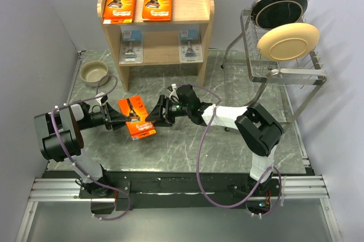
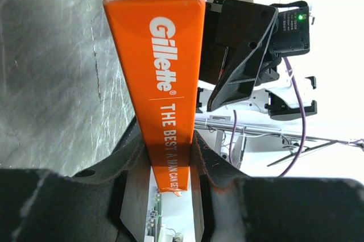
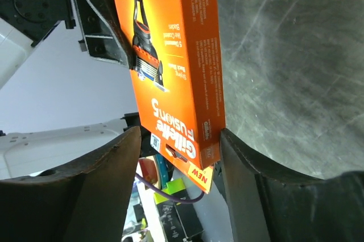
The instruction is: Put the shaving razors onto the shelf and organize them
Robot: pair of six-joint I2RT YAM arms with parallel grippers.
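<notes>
Orange pack [image 1: 136, 118]: hangs face up just above the table [image 1: 227, 145], between both grippers, well short of the shelf [image 1: 203, 54].
Left gripper [image 1: 121, 118]: clenched on the pack's thin edge, carrying it.
Right gripper [image 1: 154, 115]: brackets the opposite end; one finger [image 3: 239, 162] against the edge, jaws still part open, so not yet clamped.
Reason for hold: likely a hand-over toward the arm nearer the free tray space.
Top tray [image 1: 190, 10]: two more orange packs [image 1: 119, 3], [image 1: 157, 2] side by side at left, room at right.
Lower board [image 1: 161, 46]: two blister packs [image 1: 131, 46], [image 1: 189, 45], one toward each end.
</notes>
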